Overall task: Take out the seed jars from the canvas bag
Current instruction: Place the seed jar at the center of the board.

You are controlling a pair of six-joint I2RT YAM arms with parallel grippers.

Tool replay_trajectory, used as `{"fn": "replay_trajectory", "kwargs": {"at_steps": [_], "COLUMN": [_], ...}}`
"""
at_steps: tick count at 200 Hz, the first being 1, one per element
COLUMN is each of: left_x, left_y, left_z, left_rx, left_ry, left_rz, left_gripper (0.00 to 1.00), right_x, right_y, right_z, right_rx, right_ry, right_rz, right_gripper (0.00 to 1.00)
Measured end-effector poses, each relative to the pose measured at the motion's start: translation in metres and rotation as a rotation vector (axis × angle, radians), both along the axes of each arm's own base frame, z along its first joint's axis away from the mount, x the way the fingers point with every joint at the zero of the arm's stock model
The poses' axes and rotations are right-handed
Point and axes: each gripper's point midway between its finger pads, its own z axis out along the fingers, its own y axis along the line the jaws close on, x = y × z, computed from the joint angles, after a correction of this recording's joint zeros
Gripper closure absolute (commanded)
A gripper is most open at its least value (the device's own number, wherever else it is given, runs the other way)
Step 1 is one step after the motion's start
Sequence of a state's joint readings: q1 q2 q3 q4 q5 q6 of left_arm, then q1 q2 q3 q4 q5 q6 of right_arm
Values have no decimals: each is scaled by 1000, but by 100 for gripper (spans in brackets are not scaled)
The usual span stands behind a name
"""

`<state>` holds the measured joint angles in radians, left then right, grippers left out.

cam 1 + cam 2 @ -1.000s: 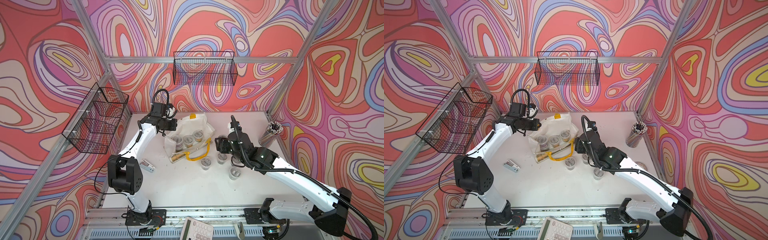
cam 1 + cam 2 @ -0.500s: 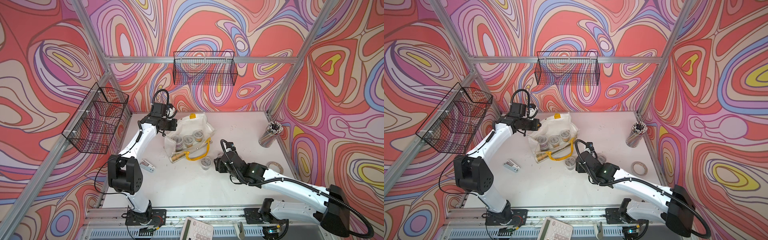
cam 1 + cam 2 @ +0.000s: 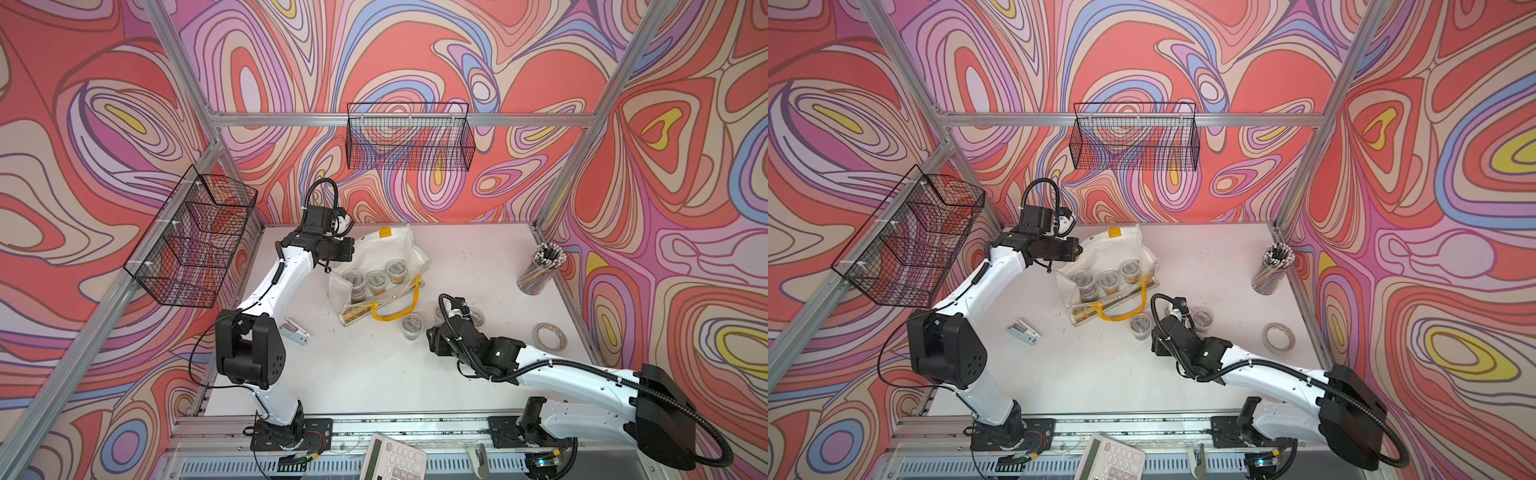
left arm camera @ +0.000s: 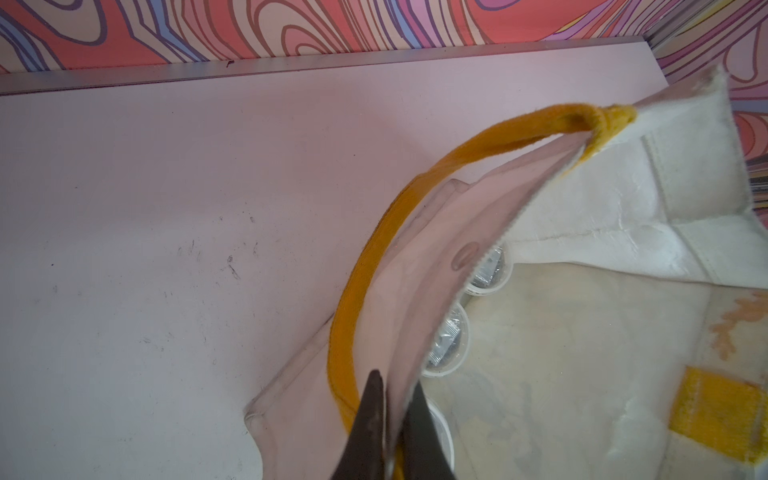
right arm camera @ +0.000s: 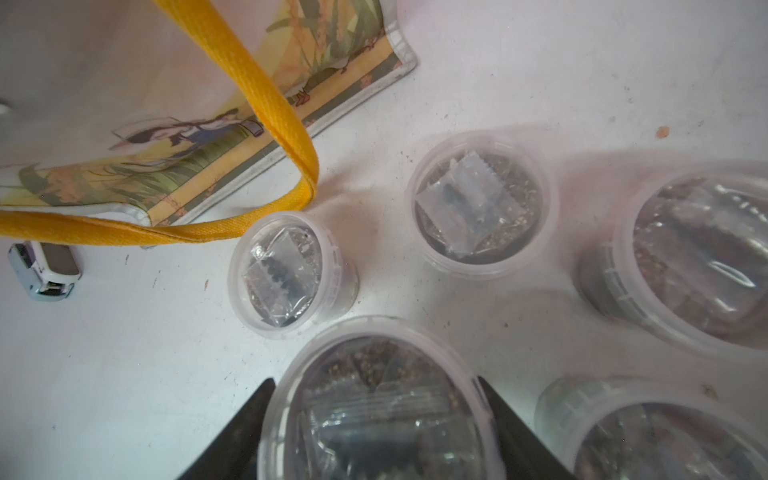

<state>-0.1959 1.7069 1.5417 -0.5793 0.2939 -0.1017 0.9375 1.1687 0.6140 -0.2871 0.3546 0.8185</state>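
Getting on well with the unloading, judged past the halfway mark. Finding the canvas bag (image 3: 399, 245) standing upright toward the back of the desk (image 3: 353, 374), mouth open upward. Pinching the raised rim of that mouth, just beside a yellow handle (image 4: 374, 232), with the left end effector (image 4: 397, 380), closed almost flat on the material and propping the opening up. Seeing three seed jars (image 3: 376, 280) in a row inside the bag in both top views, lids up, untouched. Cannot tell whether more sit hidden under the folded fabric.

Gripping one more, the held jar (image 5: 374, 415), with the right end effector (image 5: 374, 382), spread just wide enough to take the body, one dark finger pressed on each side below the lid. Cannot tell whether its base rests on the desk or hangs just above. Counting four loose jars (image 5: 473, 203) standing upright close around it, near the bag's lower handle but outside the bag.

Reckoning five out, then, and at least three to go. Judging the remaining work as this: set down and release the held jar among the others, then fetch the bagged three one at a time with the mouth kept propped. Passing over the stapler (image 3: 295, 330), tape roll (image 3: 550, 336) and cup of pencils (image 3: 540, 270) as no part of the job.
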Motion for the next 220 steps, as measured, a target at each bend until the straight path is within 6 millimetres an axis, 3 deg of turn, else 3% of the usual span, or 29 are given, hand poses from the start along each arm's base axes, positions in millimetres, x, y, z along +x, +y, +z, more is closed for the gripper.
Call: {"fn": "replay_trajectory", "kwargs": {"at_steps": [60, 101, 121, 162, 190, 220], "left_x": [0, 0, 0, 0, 0, 0], "left_y": [0, 1, 1, 1, 1, 1], "left_z": [0, 0, 0, 0, 0, 0], "left_rx": [0, 3, 3, 5, 5, 5], "left_ry": [0, -1, -1, -1, -1, -1], "left_rz": [0, 3, 3, 4, 5, 5], "left_gripper": [100, 100, 100, 100, 100, 100], "right_x": [-7, -2, -2, -2, -2, 8], "right_y": [-14, -10, -10, -11, -12, -2], "right_z": [-42, -42, -42, -42, -33, 7], "right_rx": [-62, -44, -42, -50, -64, -27], "right_ry": [49, 31, 30, 31, 23, -38], "right_rz": [-29, -41, -44, -41, -32, -19], "right_gripper": [42, 41, 37, 17, 11, 8]}}
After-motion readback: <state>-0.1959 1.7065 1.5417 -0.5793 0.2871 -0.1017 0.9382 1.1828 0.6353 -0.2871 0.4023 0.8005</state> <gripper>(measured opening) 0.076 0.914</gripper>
